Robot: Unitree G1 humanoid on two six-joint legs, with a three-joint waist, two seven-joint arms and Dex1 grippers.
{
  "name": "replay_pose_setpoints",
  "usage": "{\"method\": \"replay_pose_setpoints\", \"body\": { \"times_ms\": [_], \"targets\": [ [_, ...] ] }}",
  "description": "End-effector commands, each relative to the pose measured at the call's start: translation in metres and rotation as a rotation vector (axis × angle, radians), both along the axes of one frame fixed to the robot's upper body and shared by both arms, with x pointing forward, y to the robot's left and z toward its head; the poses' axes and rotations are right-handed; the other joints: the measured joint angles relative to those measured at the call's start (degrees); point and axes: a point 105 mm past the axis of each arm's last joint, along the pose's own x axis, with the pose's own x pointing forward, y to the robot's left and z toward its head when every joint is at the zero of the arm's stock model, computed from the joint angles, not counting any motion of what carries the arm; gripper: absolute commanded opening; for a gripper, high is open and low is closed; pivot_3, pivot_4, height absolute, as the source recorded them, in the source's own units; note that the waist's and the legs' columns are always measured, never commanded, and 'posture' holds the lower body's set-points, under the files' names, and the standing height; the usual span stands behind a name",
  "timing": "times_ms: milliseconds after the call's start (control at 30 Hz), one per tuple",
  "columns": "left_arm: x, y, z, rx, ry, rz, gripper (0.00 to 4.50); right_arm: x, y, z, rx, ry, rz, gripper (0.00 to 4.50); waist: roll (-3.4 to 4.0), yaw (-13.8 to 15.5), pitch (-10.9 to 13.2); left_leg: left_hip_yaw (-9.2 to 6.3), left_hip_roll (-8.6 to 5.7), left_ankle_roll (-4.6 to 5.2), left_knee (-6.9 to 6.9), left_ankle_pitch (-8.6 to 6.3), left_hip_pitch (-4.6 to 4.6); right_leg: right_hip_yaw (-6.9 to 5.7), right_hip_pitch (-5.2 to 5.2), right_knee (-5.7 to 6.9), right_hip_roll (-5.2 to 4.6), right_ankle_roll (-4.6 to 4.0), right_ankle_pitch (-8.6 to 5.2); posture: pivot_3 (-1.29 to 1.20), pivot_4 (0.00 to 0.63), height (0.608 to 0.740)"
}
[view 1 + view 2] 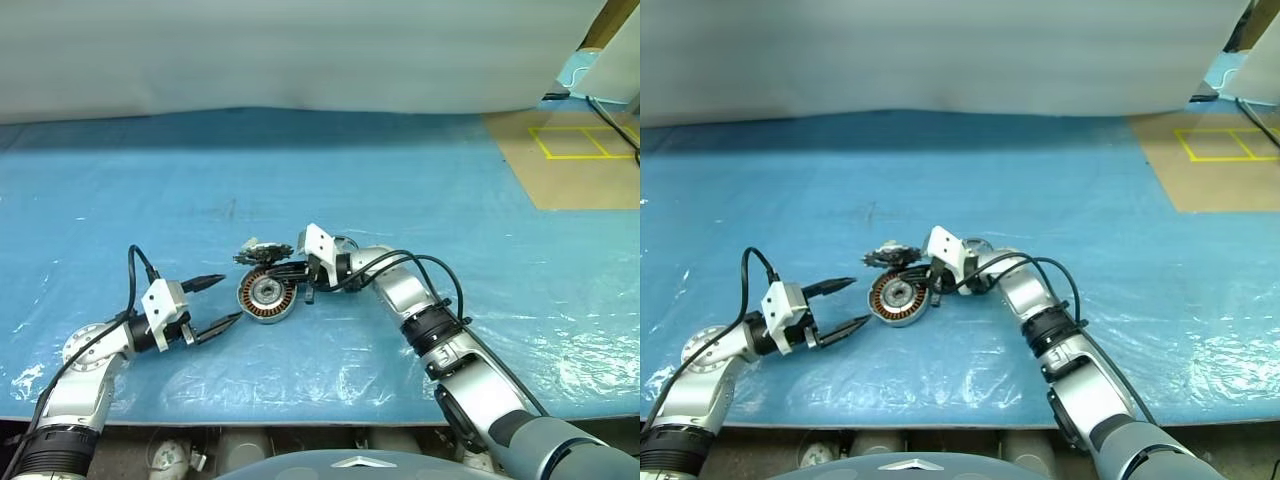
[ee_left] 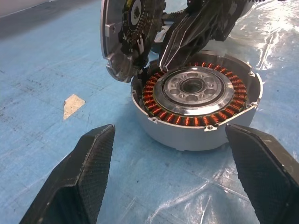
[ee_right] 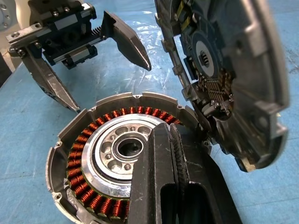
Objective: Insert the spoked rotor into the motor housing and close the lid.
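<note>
Motor housing (image 1: 267,296) sits flat on the blue-covered worktop (image 1: 400,170), between the two arms, copper windings ringing a silver centre that appears already seated inside the shell. Lid (image 3: 243,70) stands nearly on edge against the housing's far rim, its inner face with small parts turned toward the housing. Right gripper (image 1: 296,270) reaches across the housing from the right, fingers together; in the right wrist view they lie over the housing's rim close beside the lid, and whether they pinch the lid's edge or merely prop it cannot be told. Left gripper (image 1: 222,300) hovers just beside the housing on its left, fingers (image 2: 84,172) apart, empty, the housing framed between them in the left wrist view. Step in hand, judged: tipping the lid down onto the housing. To do it well, the right arm should pivot the lid about the rim where it touches and let it fall square over the windings, not sliding sideways; the left fingers could steady the shell so it does not skate on the plastic sheet. Risk: the lid lands askew and jams. Count: one housing, one lid, two grippers; no separate spoked rotor lies loose on the worktop.
</note>
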Motion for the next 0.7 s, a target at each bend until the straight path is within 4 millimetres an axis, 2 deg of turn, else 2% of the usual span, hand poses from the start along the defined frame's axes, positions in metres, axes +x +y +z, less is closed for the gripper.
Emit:
{"method": "replay_pose_setpoints", "body": {
  "times_ms": [33, 300, 500, 600, 700],
  "targets": [
    [0.001, 0.004, 0.006, 0.005, -0.039, 0.002, 3.98, -0.005, 0.001, 0.015, 0.017, -0.038, 0.047, 0.02, -0.01, 0.0, 0.0, 0.00, 0.00, 0.00, 0.00, 0.00, 0.00, 0.00, 0.00, 0.00, 0.00, 0.00, 0.00, 0.00, 0.150, 0.740],
    [0.001, 0.003, 0.002, 0.001, -0.038, 0.001, 3.98, -0.017, 0.010, 0.011, -0.029, 0.019, 0.128, 0.02, -0.02, -0.1, 0.0, 0.00, 0.02, 0.00, 0.00, 0.00, 0.01, 0.00, 0.00, 0.01, 0.00, 0.13, 0.07, 0.00, 0.150, 0.740],
    [0.000, 0.003, -0.001, 0.002, -0.037, 0.004, 3.98, -0.012, 0.018, 0.003, -0.114, -0.025, 0.124, 0.02, -0.02, 0.0, 0.0, 0.00, 0.02, 0.00, 0.03, 0.00, 0.02, 0.00, 0.00, 0.05, 0.00, 0.11, 0.07, 0.00, 0.150, 0.740],
    [-0.001, 0.004, -0.002, 0.002, -0.034, 0.007, 3.98, -0.011, 0.016, -0.001, -0.165, -0.055, 0.139, 0.02, -0.02, 0.0, 0.0, 0.00, 0.01, 0.00, 0.04, 0.00, 0.02, 0.00, 0.00, 0.06, 0.00, 0.09, 0.05, 0.00, 0.150, 0.740],
    [-0.001, 0.004, -0.004, 0.001, -0.032, 0.007, 3.98, -0.007, 0.007, -0.015, -0.284, -0.109, 0.141, 0.02, -0.03, 0.0, 0.0, 0.00, 0.01, -0.01, 0.04, 0.00, 0.02, 0.00, 0.00, 0.06, 0.00, 0.12, 0.07, 0.00, 0.150, 0.740]
  ]
}}
